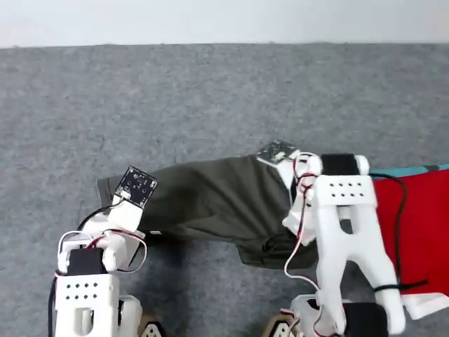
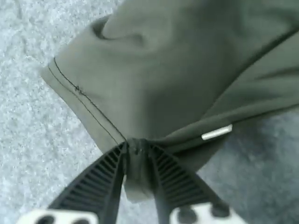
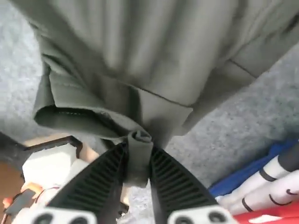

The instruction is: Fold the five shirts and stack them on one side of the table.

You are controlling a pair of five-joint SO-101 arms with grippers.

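With left claw [image 2: 137, 150] and right claw [image 3: 138, 141] each pinching only a thin bunch of the olive shirt [image 1: 210, 200] lying on the tabletop [image 1: 210, 91], liable to slip free or fold crooked under uneven pulls.

This looks like a robotics lab bench: a grey felt-like table cover [image 1: 210, 91] lies beneath the left gripper [image 2: 137, 148] and the right gripper [image 3: 138, 149], a bare pale wall [image 1: 210, 21] stands beyond them, and exposed wiring [image 1: 304, 181] trails behind the right one.
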